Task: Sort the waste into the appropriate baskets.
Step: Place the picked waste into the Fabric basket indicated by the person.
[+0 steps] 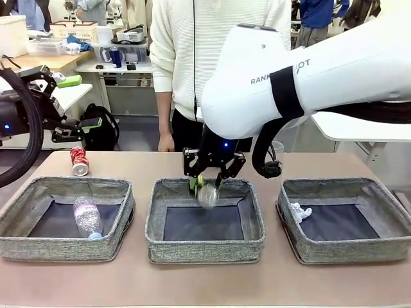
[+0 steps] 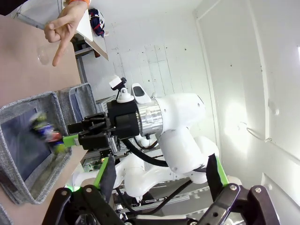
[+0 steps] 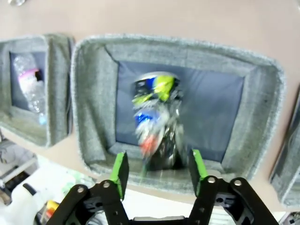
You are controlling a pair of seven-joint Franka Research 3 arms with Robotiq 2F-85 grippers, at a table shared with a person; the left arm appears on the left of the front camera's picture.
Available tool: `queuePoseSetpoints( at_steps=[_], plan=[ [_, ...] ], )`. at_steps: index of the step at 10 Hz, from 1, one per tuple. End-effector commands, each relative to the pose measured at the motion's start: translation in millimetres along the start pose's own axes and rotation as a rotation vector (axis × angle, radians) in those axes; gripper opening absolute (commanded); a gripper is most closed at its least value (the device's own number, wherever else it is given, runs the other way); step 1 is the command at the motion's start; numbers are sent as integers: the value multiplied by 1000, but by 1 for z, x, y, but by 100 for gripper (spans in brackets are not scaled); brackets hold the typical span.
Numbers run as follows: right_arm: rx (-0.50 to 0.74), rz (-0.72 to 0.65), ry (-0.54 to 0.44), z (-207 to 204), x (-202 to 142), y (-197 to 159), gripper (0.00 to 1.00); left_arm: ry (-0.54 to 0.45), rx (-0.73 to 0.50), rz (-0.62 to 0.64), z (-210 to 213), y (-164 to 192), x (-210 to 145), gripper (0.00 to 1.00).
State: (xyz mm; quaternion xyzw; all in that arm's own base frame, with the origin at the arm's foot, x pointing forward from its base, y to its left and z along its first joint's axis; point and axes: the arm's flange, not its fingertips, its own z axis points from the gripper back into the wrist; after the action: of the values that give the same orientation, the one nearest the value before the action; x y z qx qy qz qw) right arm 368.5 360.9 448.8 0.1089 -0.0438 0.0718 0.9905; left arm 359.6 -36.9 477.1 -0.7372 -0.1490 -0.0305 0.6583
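Observation:
My right gripper (image 1: 207, 181) hangs over the middle basket (image 1: 205, 247), jaws parted. The dark multicoloured crushed can (image 1: 208, 195) is a blur just below its fingertips, free of the pads. In the right wrist view the can (image 3: 157, 126) blurs between and beyond my green pads (image 3: 120, 169), over the basket's dark bottom (image 3: 220, 108). The left basket (image 1: 64, 247) holds the clear plastic bottle (image 1: 87, 218). The right basket (image 1: 347, 250) holds the white paper ball (image 1: 299, 212). A red crushed can (image 1: 79, 160) stands on the table behind the left basket. My left gripper (image 2: 159, 176) is open and empty, raised at the far left (image 1: 64, 128).
A person stands at the far side of the table; their hand (image 2: 63, 28) points down at the tabletop. A clear plastic cup (image 1: 277, 151) stands behind my right arm. The three baskets lie in a row along the near edge.

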Motion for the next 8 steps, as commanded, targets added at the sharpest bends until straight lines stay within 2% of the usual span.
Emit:
queuePoseSetpoints(
  at_steps=[1, 6, 7, 8],
  plan=[
    [16, -2, 3, 5, -1, -1, 100, -13, -17, 15, -3, -3, -5, 100],
    [49, -26, -8, 13, 0, -13, 100, -13, -17, 15, -3, -3, -5, 100],
    [112, -24, 3, 21, -1, -20, 100, -13, -17, 15, -3, -3, -5, 100],
    [233, -36, 18, 38, -3, -36, 100, -13, -17, 15, -3, -3, -5, 100]
  ],
)
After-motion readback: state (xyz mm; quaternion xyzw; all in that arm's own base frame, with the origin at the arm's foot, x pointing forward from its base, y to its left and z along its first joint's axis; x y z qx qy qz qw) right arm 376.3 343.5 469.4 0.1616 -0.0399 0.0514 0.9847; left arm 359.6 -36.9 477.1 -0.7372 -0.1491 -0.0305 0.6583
